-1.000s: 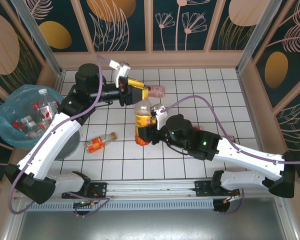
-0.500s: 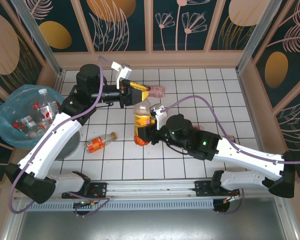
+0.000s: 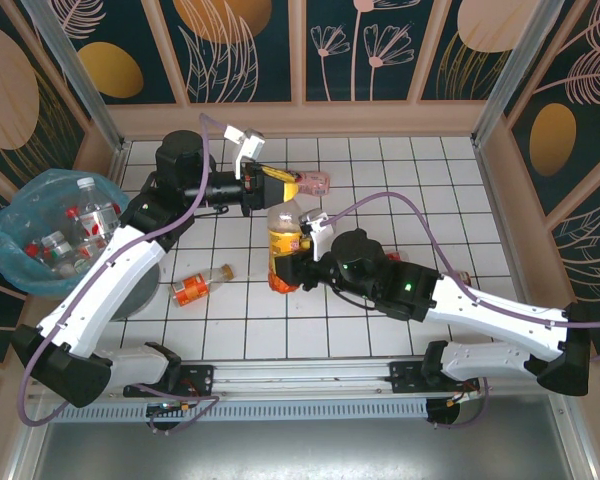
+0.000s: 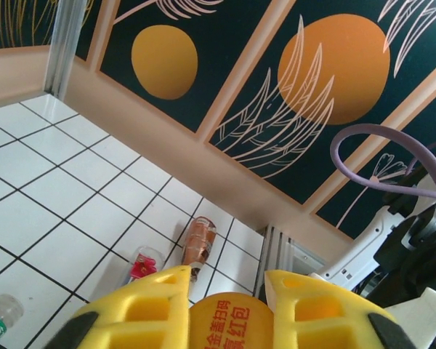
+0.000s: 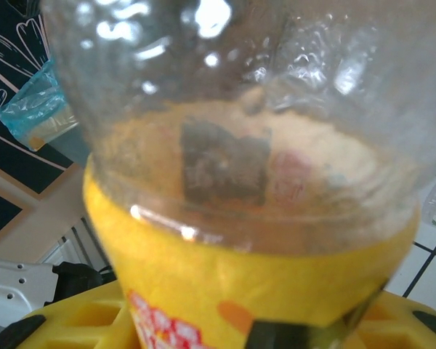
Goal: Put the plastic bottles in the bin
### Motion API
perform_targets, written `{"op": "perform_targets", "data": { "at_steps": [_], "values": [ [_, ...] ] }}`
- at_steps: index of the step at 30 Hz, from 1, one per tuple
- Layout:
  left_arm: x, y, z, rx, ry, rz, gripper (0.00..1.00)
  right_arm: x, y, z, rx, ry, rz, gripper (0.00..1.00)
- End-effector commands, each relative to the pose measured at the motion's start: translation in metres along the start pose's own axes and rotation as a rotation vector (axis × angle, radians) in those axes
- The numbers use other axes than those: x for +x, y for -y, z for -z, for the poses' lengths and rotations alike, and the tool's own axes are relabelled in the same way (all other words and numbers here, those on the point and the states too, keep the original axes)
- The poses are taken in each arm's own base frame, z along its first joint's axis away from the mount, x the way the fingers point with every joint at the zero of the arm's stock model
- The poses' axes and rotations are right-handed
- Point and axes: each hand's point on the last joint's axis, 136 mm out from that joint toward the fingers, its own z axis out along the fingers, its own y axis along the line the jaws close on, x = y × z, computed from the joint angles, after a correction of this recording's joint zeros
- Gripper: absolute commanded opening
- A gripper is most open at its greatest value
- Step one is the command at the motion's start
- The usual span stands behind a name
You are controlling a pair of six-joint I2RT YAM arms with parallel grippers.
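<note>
A clear plastic bottle with an orange label (image 3: 285,236) stands nearly upright over the table's middle. My right gripper (image 3: 280,274) is shut on its lower body, and its yellow fingers (image 5: 65,320) show beneath the label (image 5: 225,291). My left gripper (image 3: 282,181) reaches in from the left and is shut on the bottle's orange cap (image 4: 229,323), which sits between its yellow fingers (image 4: 142,309). The bin (image 3: 20,215), lined with a blue bag, stands at the far left with several bottles (image 3: 80,225) inside.
Another bottle with a red-orange label (image 3: 202,285) lies on the tiles left of centre. A pink-labelled bottle (image 3: 316,182) lies by the back wall. Beyond the left fingers lie a brown bottle (image 4: 198,243) and a pink-labelled one (image 4: 144,263). Wooden walls (image 3: 300,120) ring the table.
The left gripper's fingers have closed in on the bottle's cap. The right arm and the bottle have hardly moved.
</note>
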Motion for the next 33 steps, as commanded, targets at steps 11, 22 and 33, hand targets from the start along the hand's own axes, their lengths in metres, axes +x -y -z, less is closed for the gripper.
{"op": "perform_targets", "data": {
  "at_steps": [11,22,33],
  "values": [
    [-0.047,-0.017,0.032,-0.263,0.244,-0.082,0.00,-0.033,0.012,0.018,0.101,0.138,-0.041,0.95],
    [-0.111,-0.042,0.193,-1.092,0.647,-0.155,0.00,-0.071,-0.003,0.023,0.100,0.216,0.114,0.99],
    [-0.100,0.038,0.393,-2.002,0.779,-0.192,0.00,-0.077,-0.041,-0.015,-0.017,0.144,0.281,0.99]
  ]
}}
